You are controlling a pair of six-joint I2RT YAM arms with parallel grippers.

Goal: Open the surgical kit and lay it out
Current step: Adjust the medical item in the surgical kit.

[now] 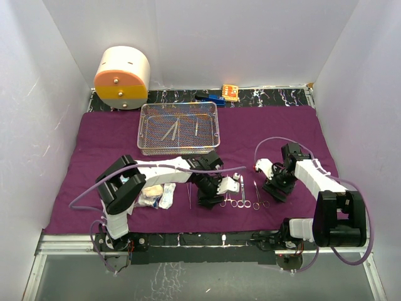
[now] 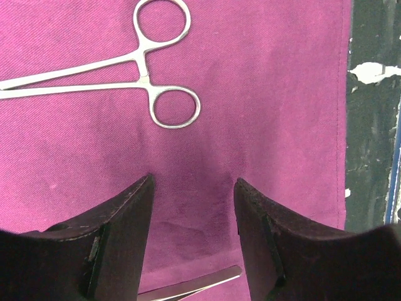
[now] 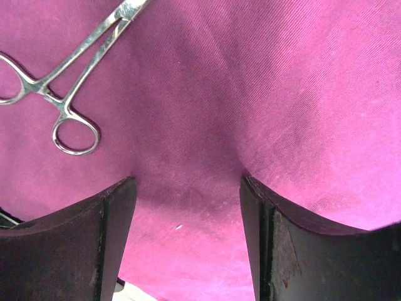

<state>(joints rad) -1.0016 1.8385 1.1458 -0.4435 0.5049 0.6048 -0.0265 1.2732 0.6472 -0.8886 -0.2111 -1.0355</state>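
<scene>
The left arm (image 1: 156, 170) and the right arm (image 1: 316, 179) are built of white link shells joined by blocky black joint housings. A thin lavender cable (image 1: 81, 195) hangs off the left one, and a second lavender cable (image 1: 272, 138) off the right. The fingers (image 2: 119, 244) of the left gripper (image 2: 194, 185) are dark, wedge-shaped and matt, with slightly scuffed faces. The right gripper (image 3: 188, 185) has the same.

Bare purple cloth (image 1: 269, 128) right of the mesh tray (image 1: 143, 128) — open passage, forceps row (image 1: 243, 199) crowding the near middle
</scene>
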